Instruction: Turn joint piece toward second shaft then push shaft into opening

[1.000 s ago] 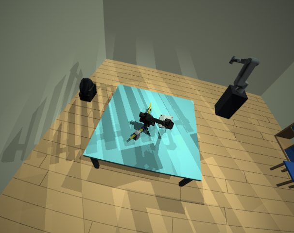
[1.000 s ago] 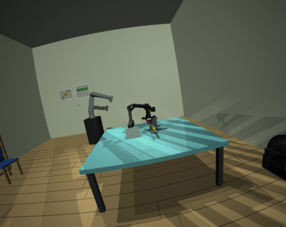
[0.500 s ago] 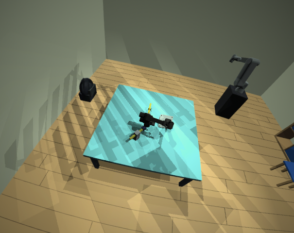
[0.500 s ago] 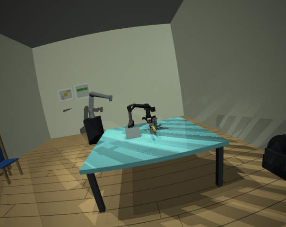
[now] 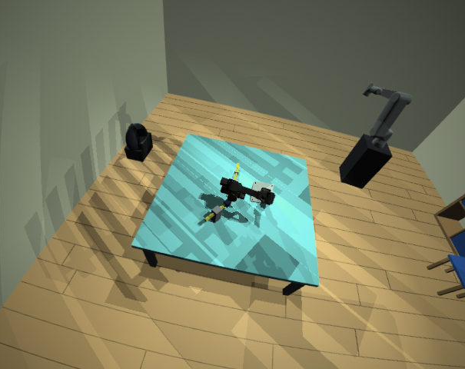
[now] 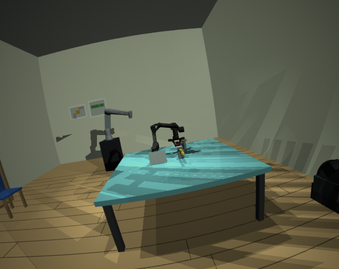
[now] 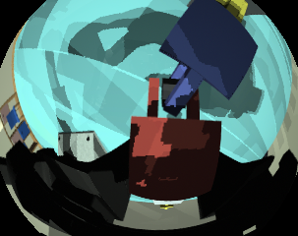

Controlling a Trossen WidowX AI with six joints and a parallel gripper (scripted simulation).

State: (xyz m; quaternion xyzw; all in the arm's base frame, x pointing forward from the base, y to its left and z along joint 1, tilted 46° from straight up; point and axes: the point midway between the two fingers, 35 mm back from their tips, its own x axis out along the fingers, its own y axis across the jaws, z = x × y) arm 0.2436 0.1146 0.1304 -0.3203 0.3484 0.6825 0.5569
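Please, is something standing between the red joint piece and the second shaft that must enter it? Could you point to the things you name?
Nothing visible blocks it. The gripper (image 5: 231, 197) (image 6: 176, 142) (image 7: 166, 138) grips the sides of the red joint piece (image 6: 176, 143) (image 7: 175, 159); the second shaft (image 5: 237, 171) (image 6: 181, 152) (image 7: 165, 206) shows just past it. The piece itself hides part of the gap.

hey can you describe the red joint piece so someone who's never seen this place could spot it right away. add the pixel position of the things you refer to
On the turquoise table (image 5: 264, 254) (image 6: 192, 179), find the black arm (image 5: 248, 191) (image 6: 166, 125) bent over it. Follow it down to its gripper (image 7: 165, 172), whose fingers are closed on the joint piece (image 6: 176, 143) (image 7: 175, 157): a boxy red block with two prongs. Its red color sets it apart from the dark blue piece (image 5: 227, 203) (image 7: 209, 49) right beside it.
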